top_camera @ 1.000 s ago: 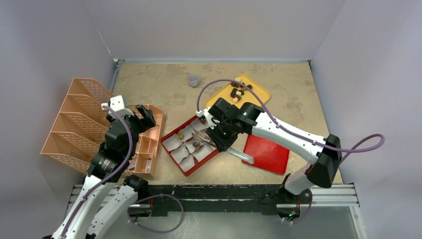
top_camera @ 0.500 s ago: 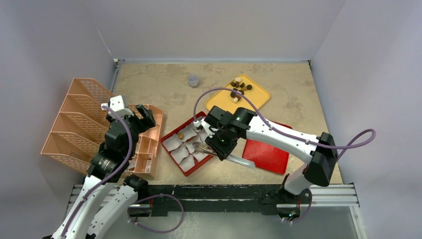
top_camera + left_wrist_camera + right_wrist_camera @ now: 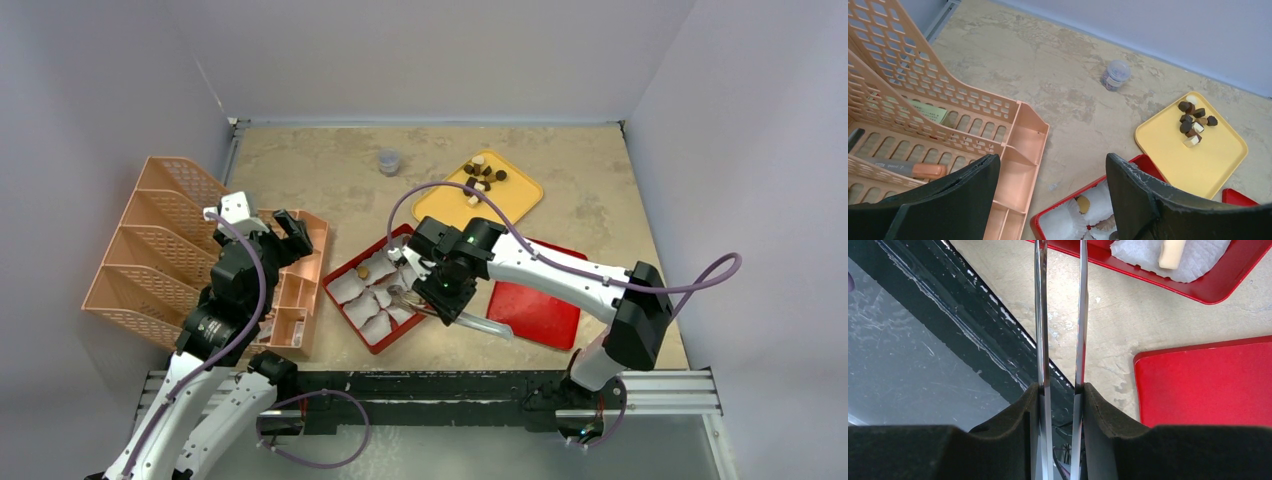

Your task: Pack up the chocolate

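Chocolate (image 3: 482, 172) in dark, light-brown and cream chunks lies piled on a yellow tray (image 3: 512, 198), also seen as chocolate (image 3: 1192, 122) on the tray (image 3: 1208, 160) in the left wrist view. A red box (image 3: 360, 256) lined with white paper cups holds one light-brown piece (image 3: 363, 271) and a cream piece (image 3: 1171, 252). My right gripper (image 3: 447, 300) is shut on metal tongs (image 3: 1040, 315), whose arms reach over the box's near side; their tips are over the box. My left gripper (image 3: 1048, 200) hangs open and holds nothing, above the peach organiser.
The red lid (image 3: 535, 310) lies flat right of the box. A peach file organiser (image 3: 150, 240) with a compartment tray (image 3: 300, 290) fills the left side. A small grey jar (image 3: 388, 161) stands at the back. The black rail (image 3: 948, 325) runs along the near edge.
My right arm has drawn back toward the near edge and slightly left, carrying the tongs across the red box. The left arm has not moved.
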Tool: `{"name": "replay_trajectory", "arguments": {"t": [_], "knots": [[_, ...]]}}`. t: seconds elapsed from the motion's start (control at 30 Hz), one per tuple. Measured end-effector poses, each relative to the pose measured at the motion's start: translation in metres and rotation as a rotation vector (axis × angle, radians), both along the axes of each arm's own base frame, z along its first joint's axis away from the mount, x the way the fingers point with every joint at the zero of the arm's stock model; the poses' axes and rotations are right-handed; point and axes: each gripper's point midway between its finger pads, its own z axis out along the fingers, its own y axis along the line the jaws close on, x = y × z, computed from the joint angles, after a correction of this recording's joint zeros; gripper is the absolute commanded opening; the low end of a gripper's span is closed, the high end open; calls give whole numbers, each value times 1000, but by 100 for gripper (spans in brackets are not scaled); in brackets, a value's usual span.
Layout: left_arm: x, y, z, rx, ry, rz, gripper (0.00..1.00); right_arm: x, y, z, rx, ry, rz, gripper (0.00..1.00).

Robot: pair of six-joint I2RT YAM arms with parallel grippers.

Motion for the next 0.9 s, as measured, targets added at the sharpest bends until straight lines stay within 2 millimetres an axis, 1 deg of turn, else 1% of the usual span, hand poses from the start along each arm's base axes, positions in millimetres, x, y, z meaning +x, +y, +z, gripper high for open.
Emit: {"name": "replay_trajectory", "arguments": {"t": [0.2, 0.57, 0.9], "knots": [[0, 0, 0, 0, 0, 0, 77, 1, 0, -5, -15, 6, 6, 34], [0, 0, 0, 0, 0, 0, 77, 3, -3, -6, -31, -8, 5, 39], [0, 0, 0, 0, 0, 0, 77, 4, -3, -6, -34, -13, 3, 37]]}}
